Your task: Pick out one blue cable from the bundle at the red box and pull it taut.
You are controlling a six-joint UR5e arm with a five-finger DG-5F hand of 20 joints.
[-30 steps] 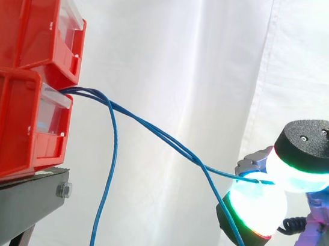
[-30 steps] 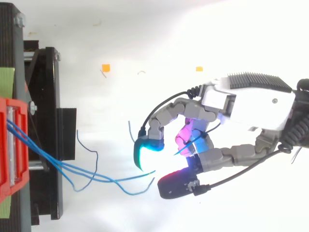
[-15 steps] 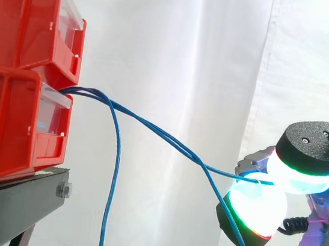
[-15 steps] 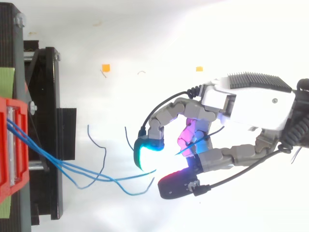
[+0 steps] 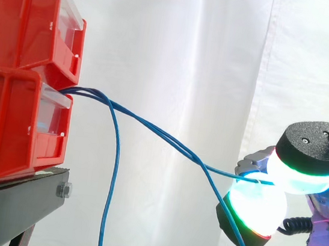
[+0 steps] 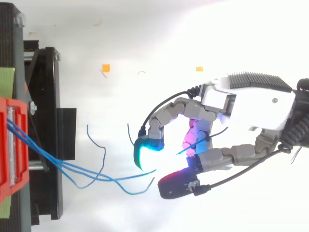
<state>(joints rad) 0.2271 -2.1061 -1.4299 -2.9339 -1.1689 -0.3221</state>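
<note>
Two red bins (image 5: 18,79) sat stacked on a black stand (image 5: 15,200) before a white curtain (image 5: 189,72). A bundle of blue cables (image 5: 152,127) left the lower bin's front, one hanging straight down and another sloping away low to the right. Well right of the bins, the hand (image 6: 251,104), fingers curled, pinched one blue cable (image 5: 219,170) between two glowing pads (image 5: 303,171); that cable sloped gently down from the bin to the pinch.

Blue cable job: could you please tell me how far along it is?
Done: one blue cable is singled out from the bundle at the red bin. In hand: the hand appears to pinch it short of its end between two glowing pads. Left: it bends partway along rather than running straight, so more pulling looks needed; the other cables hang slack.
</note>
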